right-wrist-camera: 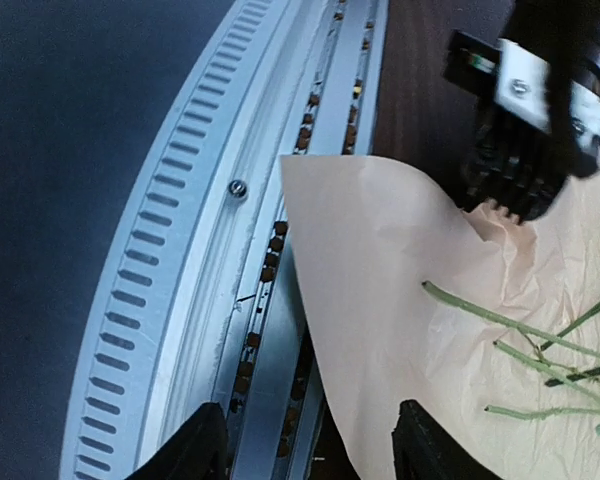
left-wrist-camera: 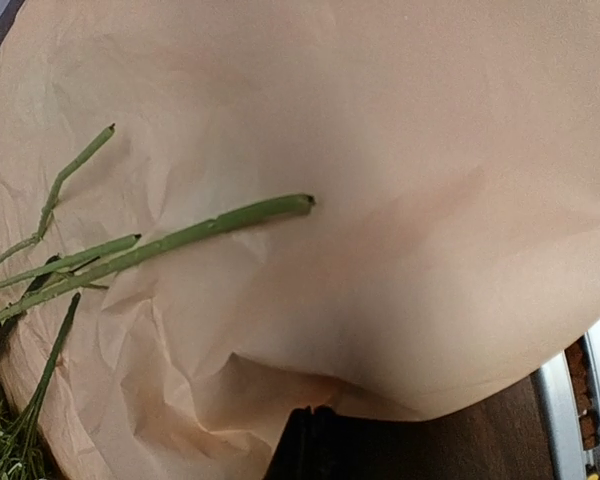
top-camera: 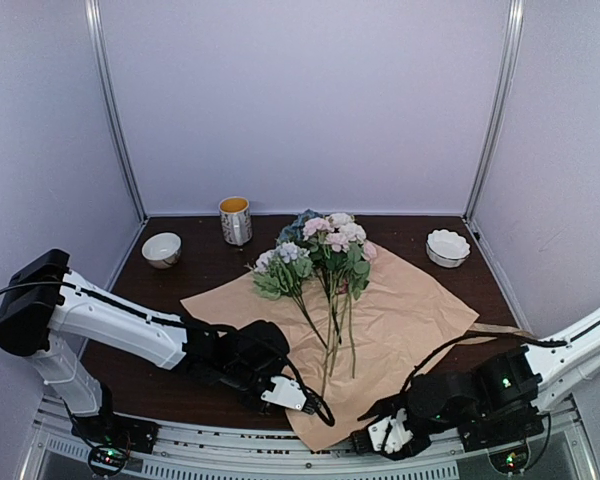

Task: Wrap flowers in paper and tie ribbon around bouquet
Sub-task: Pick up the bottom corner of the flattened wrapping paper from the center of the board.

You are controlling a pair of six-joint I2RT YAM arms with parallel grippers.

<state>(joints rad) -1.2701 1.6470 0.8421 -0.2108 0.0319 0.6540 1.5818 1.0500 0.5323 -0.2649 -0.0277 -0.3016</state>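
Observation:
The paper (top-camera: 400, 320) lies flat, tan face up, as a diamond with its near corner over the table's front edge. On it rest the flowers (top-camera: 325, 245), blooms toward the back and stems (left-wrist-camera: 180, 238) pointing forward. My left gripper (top-camera: 292, 394) is shut on the paper's front left edge; the sheet puckers at its tips (left-wrist-camera: 325, 412). Low at the near corner, my right gripper (right-wrist-camera: 310, 450) is open, with the paper's edge (right-wrist-camera: 380, 300) lying between its fingers. A tan strip, the ribbon (top-camera: 502, 329), sticks out by the paper's right corner. A bouquet is in view.
A mug (top-camera: 235, 220) stands at the back, with a white bowl (top-camera: 161, 248) to its left. A scalloped white dish (top-camera: 448, 247) sits at the back right. A slotted metal rail (right-wrist-camera: 180, 230) runs along the table's front edge. Walls close in three sides.

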